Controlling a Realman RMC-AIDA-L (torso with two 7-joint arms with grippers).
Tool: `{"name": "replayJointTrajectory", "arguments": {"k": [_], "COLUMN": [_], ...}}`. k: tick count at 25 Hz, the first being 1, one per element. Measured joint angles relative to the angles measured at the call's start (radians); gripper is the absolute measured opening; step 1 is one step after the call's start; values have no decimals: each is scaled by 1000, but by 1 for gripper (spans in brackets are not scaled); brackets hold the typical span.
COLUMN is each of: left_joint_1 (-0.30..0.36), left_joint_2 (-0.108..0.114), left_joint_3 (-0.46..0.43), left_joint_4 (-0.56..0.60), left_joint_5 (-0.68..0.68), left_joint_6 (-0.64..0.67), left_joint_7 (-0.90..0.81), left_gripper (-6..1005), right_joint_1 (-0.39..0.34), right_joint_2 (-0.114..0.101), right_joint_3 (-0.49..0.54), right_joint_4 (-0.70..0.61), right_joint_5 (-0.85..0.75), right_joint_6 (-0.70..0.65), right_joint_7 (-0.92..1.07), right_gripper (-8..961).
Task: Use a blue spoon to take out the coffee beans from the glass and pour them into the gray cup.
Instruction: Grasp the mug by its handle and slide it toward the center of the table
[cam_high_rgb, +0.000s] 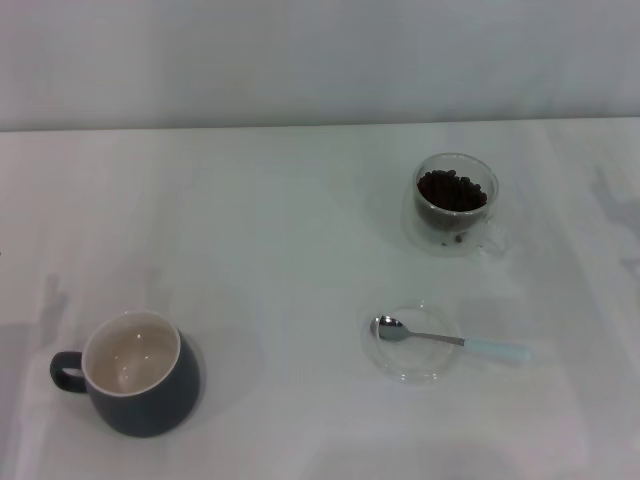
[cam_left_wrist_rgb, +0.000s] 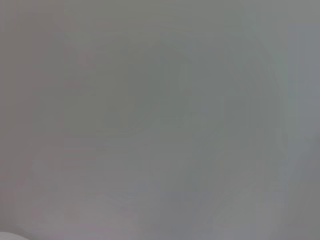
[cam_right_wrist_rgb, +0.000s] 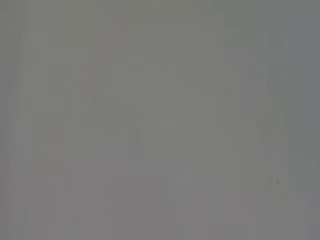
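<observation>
Neither gripper visible; both open. Spoon (cam_high_rgb: 450, 341) lies untouched across clear saucer (cam_high_rgb: 412, 366). Risk: thin handle slips, saucer skids. Beans (cam_high_rgb: 451, 190) spill crossing bench (cam_high_rgb: 280, 230) to cup (cam_high_rgb: 132, 372).

Head view: bright, even, soft; faint shadow beside gray cup (cam_high_rgb: 135, 375).
Wrist views: featureless grey, nothing resolved.

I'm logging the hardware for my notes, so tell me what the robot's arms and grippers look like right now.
Neither arm or gripper appears in any view, so their look cannot be told. The head view shows only the table and its items; both wrist views show blank grey.
</observation>
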Motion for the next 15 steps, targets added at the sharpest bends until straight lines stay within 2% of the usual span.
{"name": "replayJointTrajectory", "arguments": {"k": [15], "left_joint_1": [4], "left_joint_2": [-1], "left_joint_3": [5], "left_joint_4": [3], "left_joint_5": [0], "left_joint_6": [7], "left_joint_7": [5], "left_gripper": [887], "right_joint_1": [-8], "right_joint_2": [2], "right_joint_3": [0], "right_joint_4": [6], "right_joint_5": [0], "right_joint_6": [-2], "right_joint_7": [0], "right_gripper": [874]}}
